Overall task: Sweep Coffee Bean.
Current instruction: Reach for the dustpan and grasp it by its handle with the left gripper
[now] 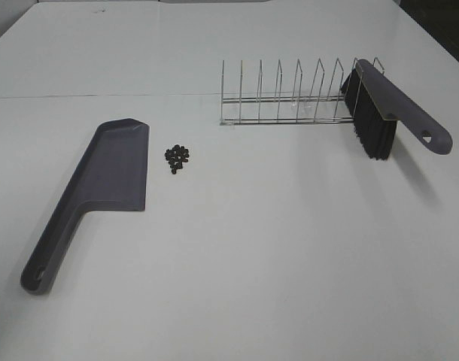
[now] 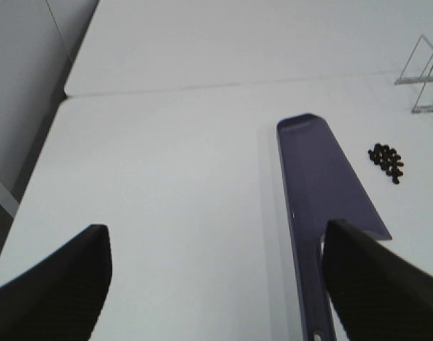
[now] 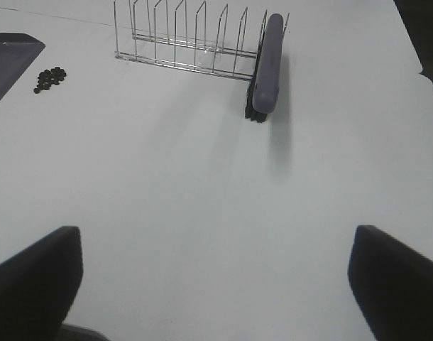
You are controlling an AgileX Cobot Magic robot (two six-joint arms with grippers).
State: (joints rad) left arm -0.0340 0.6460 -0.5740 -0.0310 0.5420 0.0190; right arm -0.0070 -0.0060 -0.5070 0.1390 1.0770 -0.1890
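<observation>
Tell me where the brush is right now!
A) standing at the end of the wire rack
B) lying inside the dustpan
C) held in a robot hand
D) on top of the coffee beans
A: the brush stands bristles-down at the end of the wire rack, between its last wires, well apart from the dustpan and the coffee beans.

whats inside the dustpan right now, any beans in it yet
Nothing: the dustpan is bare inside in the high view. The coffee beans lie clustered on the table beside it, not touching. Only the table under it is hidden.
</observation>
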